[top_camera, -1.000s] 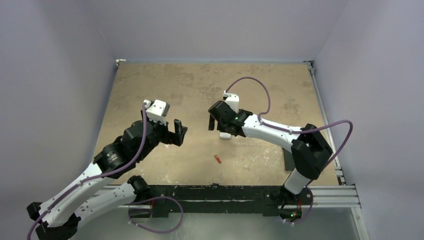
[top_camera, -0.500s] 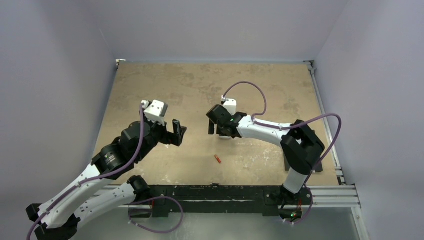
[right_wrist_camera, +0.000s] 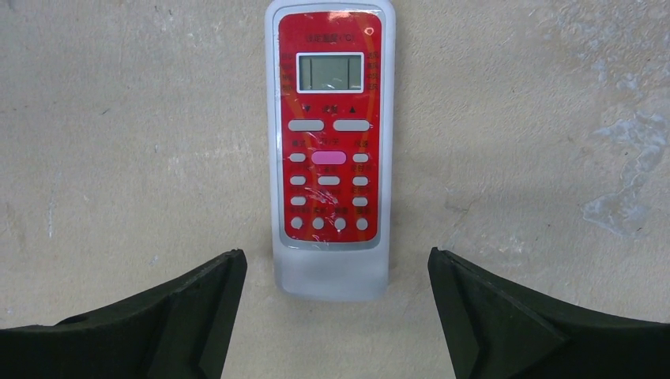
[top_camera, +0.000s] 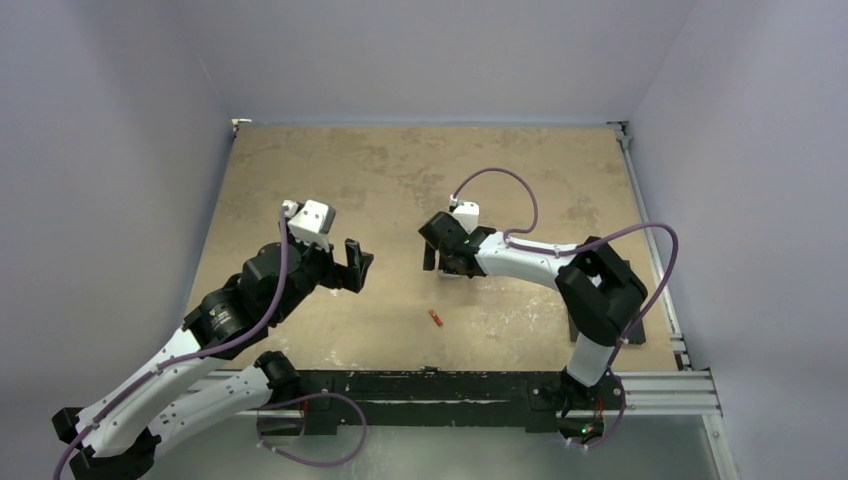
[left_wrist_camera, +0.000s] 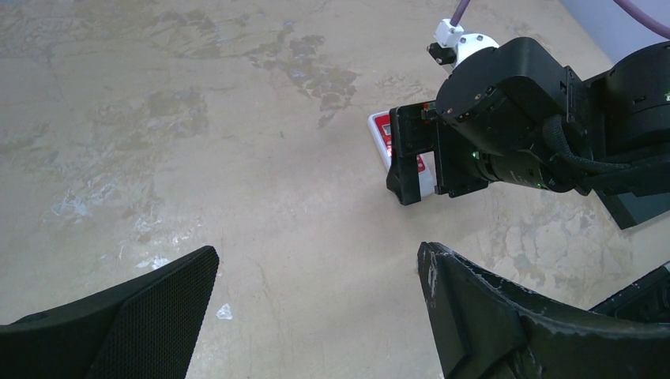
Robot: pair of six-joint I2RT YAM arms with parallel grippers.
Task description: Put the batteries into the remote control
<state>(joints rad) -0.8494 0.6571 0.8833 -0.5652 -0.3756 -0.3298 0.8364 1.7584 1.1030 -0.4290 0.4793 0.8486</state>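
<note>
While the flat white, red-faced remote control (right_wrist_camera: 329, 158) lies face up, the open right gripper (right_wrist_camera: 336, 264) brackets it, seemingly for pickup. Next, close squarely on its sides.

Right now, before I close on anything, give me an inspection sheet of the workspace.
Surface: tan table, mottled with stains.
Job's things: remote control lies face up, red front showing; one battery lies apart, nearer the bases; no second battery seen.
Clutter: dark block by the right arm, partly hidden.
Grippers: left gripper hovers, jaws open, empty; right gripper low over the remote's bottom end, jaws open either side, not touching it.
Cables: purple cables loop above both arms.
Surroundings: pale walls on three sides; metal rail at the near edge.
</note>
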